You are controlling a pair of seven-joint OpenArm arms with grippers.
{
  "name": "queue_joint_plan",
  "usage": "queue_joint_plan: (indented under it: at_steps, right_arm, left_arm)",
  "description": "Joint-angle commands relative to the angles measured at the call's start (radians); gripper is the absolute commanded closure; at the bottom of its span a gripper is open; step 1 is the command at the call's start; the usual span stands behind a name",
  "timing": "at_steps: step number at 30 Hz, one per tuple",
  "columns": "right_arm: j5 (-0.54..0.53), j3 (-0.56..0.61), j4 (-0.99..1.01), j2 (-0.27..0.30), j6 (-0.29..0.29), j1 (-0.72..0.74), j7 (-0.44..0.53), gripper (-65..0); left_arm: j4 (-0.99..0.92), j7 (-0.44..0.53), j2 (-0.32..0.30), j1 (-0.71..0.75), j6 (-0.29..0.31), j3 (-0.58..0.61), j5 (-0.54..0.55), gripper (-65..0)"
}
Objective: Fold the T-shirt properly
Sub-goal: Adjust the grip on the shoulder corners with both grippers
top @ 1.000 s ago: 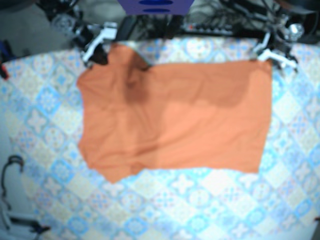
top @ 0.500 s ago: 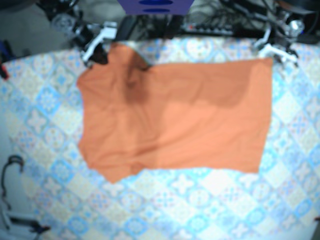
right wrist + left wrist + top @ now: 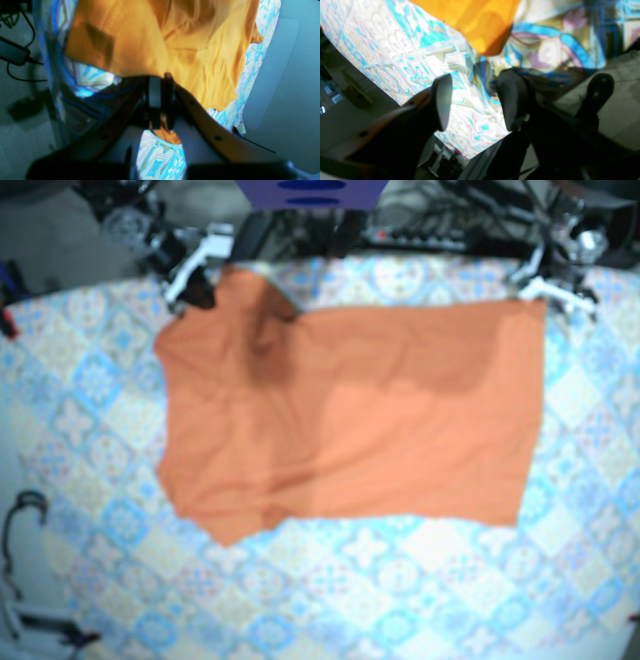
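An orange T-shirt [image 3: 350, 410] lies spread flat on the patterned tablecloth [image 3: 400, 580], with a sleeve poking out at the near left. My right gripper [image 3: 200, 280] is at the shirt's far left corner. In the right wrist view the right gripper [image 3: 162, 100] is shut on a fold of orange cloth [image 3: 200, 50], and a bit of fabric shows below the pads. My left gripper [image 3: 540, 288] sits by the far right corner. In the left wrist view the left gripper [image 3: 476, 100] is open and holds nothing, a short way from the shirt's corner [image 3: 475, 22].
Cables and gear [image 3: 440, 225] crowd the table's far edge, with a dark blue object [image 3: 310, 192] at top centre. A black cable loop [image 3: 25, 510] lies off the near left. The table edge and floor [image 3: 615, 105] are right beside the left gripper.
The left gripper has shifted slightly by the far right corner. The shirt and the right gripper have not visibly moved.
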State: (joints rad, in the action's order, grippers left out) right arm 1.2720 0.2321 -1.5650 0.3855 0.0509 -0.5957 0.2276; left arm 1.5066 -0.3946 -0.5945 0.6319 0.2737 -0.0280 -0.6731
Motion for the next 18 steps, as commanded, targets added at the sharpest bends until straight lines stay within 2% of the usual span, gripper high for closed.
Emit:
queue_joint_plan:
  at_steps: [1,18]
  right_arm:
    - [-0.012,-0.003,-0.012,0.008,-0.016,-0.005,0.008,-2.7]
    - [-0.012,-0.003,-0.012,0.008,-0.016,-0.005,0.006,-2.7]
  left_arm:
    - [-0.014,0.010,-0.009,-0.010,-0.004,0.010,0.006,-30.6]
    - [-0.016,0.010,-0.008,-0.047,-0.004,0.058,0.005,-30.6]
